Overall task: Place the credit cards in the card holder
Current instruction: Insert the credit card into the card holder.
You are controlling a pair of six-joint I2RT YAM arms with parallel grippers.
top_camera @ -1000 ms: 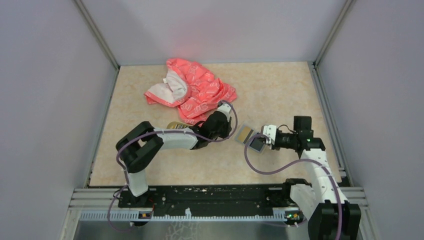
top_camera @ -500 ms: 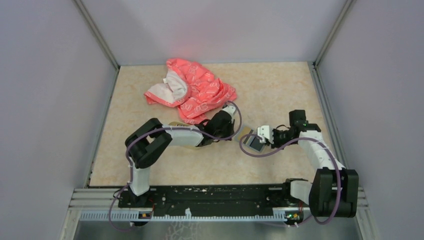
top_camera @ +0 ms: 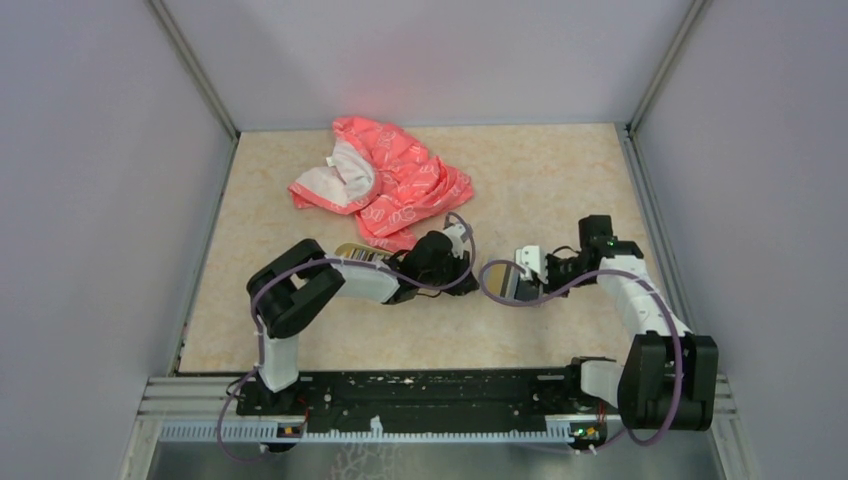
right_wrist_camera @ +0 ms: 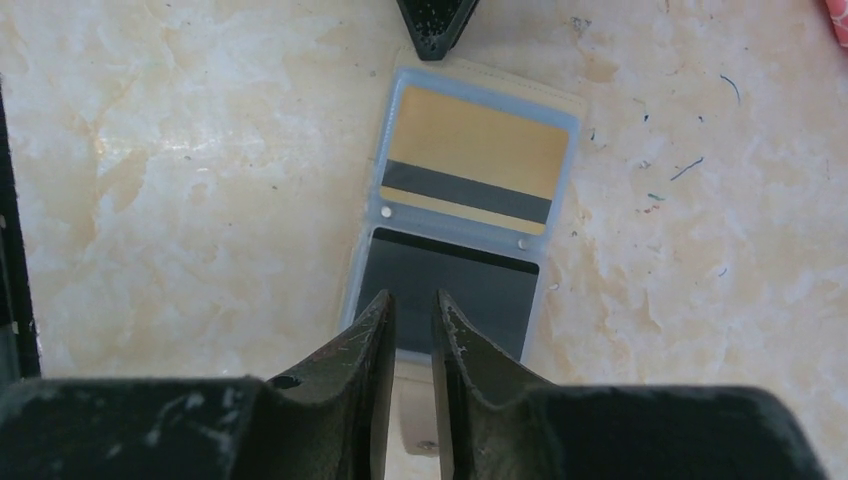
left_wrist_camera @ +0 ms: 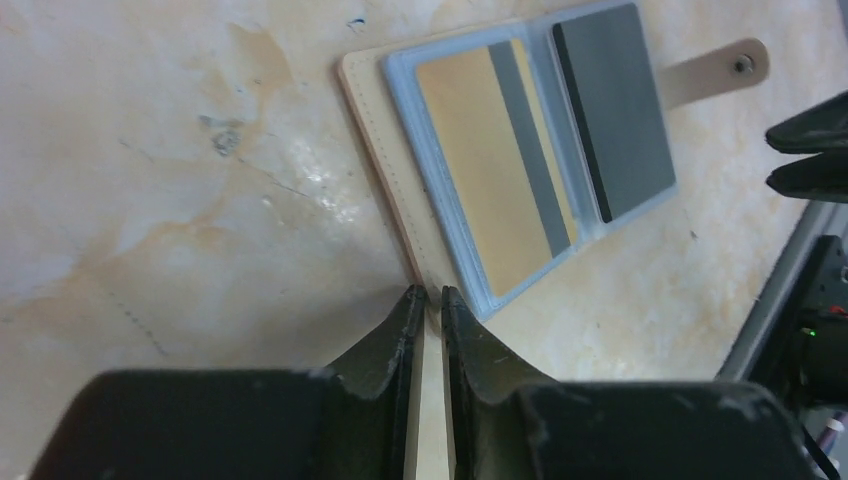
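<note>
The card holder [left_wrist_camera: 562, 130] lies open and flat on the table between my two grippers. It shows small in the top view [top_camera: 497, 278] and from above in the right wrist view [right_wrist_camera: 450, 232]. A golden-tan card with a grey stripe [left_wrist_camera: 480, 170] [right_wrist_camera: 480, 130] and a dark grey card [left_wrist_camera: 620, 110] [right_wrist_camera: 505, 290] sit in its blue-grey sleeves. The snap tab [left_wrist_camera: 715, 72] sticks out on the dark card's side. My left gripper [left_wrist_camera: 427, 292] [top_camera: 468, 270] is shut on the holder's tan edge. My right gripper [right_wrist_camera: 412, 295] [top_camera: 514, 288] hovers over the dark card end, jaws a narrow gap apart, holding nothing.
A pink-red patterned cloth [top_camera: 385, 180] lies crumpled behind the left arm. An oval gold-rimmed dish [top_camera: 350, 252] is partly hidden behind the left forearm. Metal rails and grey walls bound the table on the left, right and back.
The open holder lay turned at a slant on the table; it now lies straighter. Both grippers came down toward it, and the right wrist swung in over its dark card end.
</note>
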